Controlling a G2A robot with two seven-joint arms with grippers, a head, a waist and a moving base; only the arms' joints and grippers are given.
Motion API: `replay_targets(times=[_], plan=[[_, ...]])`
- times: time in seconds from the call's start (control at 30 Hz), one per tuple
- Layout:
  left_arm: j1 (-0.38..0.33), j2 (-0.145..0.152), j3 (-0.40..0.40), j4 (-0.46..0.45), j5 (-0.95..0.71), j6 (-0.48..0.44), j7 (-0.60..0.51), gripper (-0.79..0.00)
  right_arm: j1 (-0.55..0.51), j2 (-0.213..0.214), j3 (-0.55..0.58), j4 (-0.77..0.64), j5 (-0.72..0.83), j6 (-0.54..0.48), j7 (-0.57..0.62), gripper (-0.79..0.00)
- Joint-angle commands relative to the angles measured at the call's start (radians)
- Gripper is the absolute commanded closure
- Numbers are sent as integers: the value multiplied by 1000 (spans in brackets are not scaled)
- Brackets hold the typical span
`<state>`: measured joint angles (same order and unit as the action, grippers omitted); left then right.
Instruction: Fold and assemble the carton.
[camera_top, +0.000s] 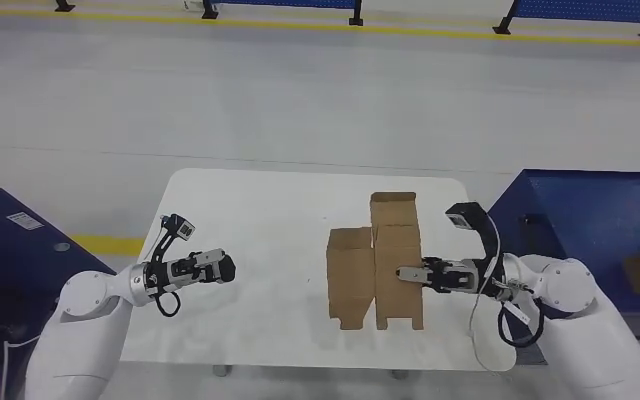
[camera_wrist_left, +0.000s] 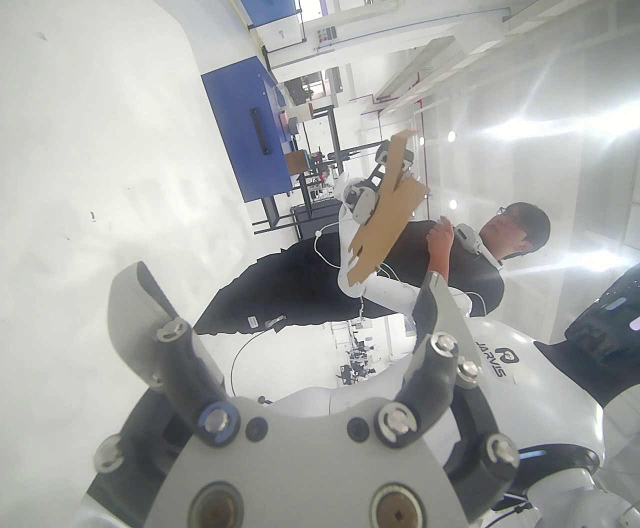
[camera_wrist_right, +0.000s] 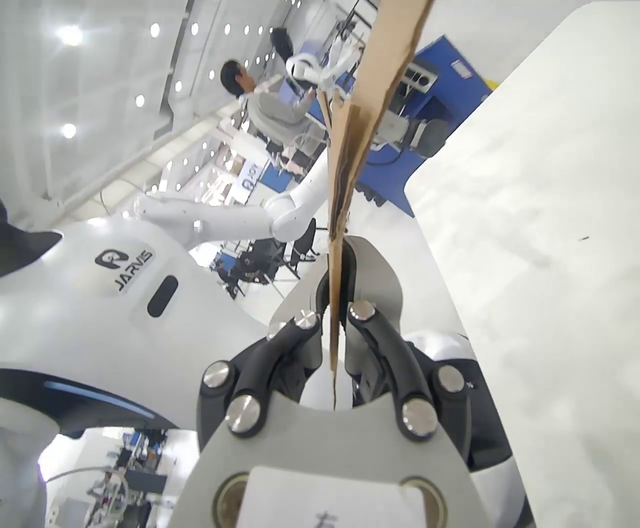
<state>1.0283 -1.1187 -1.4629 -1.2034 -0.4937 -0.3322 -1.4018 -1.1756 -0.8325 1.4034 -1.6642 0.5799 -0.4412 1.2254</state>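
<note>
As right gripper (camera_top: 403, 272) pinches carton (camera_top: 352, 270) edge, carton aloft.

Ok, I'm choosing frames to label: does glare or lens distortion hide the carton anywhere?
Top view: even light, carton plain, no glare. Left wrist view: ceiling lamps flare across one side, wide-lens bending, carton clear of it. Right wrist view: carton edge-on in right end effector, unhidden.
</note>
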Motion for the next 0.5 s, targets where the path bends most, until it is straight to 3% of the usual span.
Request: replay_targets(times=[0.0, 0.2, 0.37, 0.47], plan=[[0, 0, 0, 0, 0, 0, 0, -785, 11, -3, -13, 42, 11, 8, -12, 0], [0, 0, 0, 0, 0, 0, 0, -785, 74, -23, -130, 99, -57, 72, -15, 0], [2, 0, -1, -1, -1, 2, 9, -785, 74, -23, -130, 99, -57, 72, -15, 0], [23, 0, 2, -55, 8, -8, 71, -785, 68, -25, -135, 88, -56, 93, -32, 0]])
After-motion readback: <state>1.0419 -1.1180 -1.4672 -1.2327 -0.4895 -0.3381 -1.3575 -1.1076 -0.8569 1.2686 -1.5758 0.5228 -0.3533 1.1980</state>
